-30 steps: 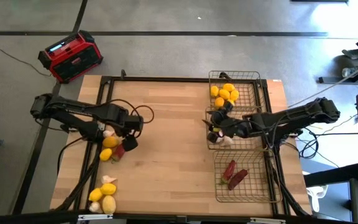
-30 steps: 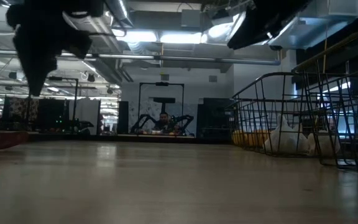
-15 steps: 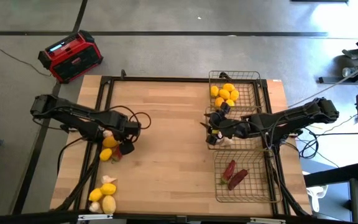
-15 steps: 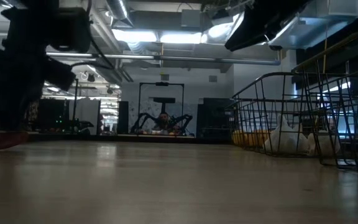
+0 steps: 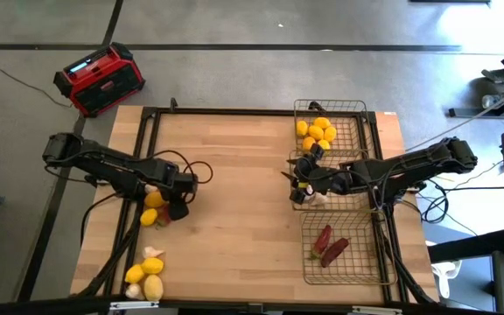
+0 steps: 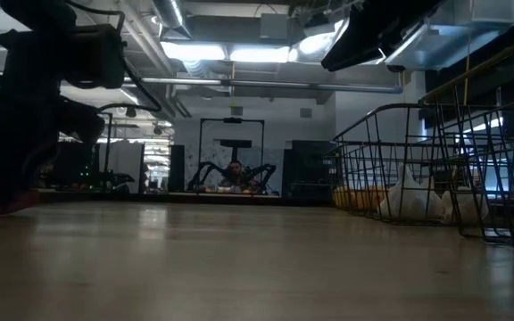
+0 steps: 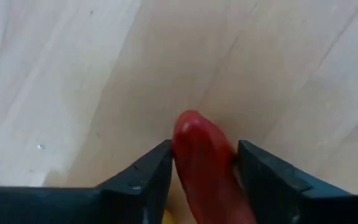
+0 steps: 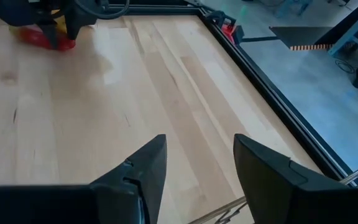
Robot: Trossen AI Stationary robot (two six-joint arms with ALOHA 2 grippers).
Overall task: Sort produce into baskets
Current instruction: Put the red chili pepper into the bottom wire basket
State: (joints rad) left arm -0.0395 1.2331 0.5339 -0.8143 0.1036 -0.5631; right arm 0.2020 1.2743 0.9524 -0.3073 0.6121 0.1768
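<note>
On the table's left, my left gripper (image 5: 175, 208) points down at a pile of lemons (image 5: 152, 199), garlic (image 5: 151, 186) and a dark red chili pepper (image 7: 197, 155), and is shut on the chili. Above the middle basket's left edge, my right gripper (image 8: 194, 168) hangs open with nothing between its fingers. Three wire baskets stand along the right side. The far one (image 5: 357, 109) holds lemons (image 5: 319, 131). The middle one (image 6: 391, 160) holds garlic (image 6: 409, 201). The near one (image 5: 309, 278) holds chili peppers (image 5: 329, 245). My left gripper pinches the chili pepper between its two fingers (image 7: 148, 174), close behind one rounded end (image 7: 194, 127) that sticks out past them. The fingers come from above, pointing down, and lie across the chili. It rests flat on the wooden table.
A second pile of lemons (image 5: 151, 267) and garlic (image 5: 151, 253) lies at the near left corner. A red-and-black radio (image 5: 99, 79) sits on the floor beyond the far left corner. Black frame rails (image 5: 234, 111) border the table. Bare wood (image 5: 234, 192) spans the middle.
My left gripper has come down from above the left pile to the tabletop, ending with its fingers around the chili pepper. The chili has stayed on the table. My right gripper has kept still.
</note>
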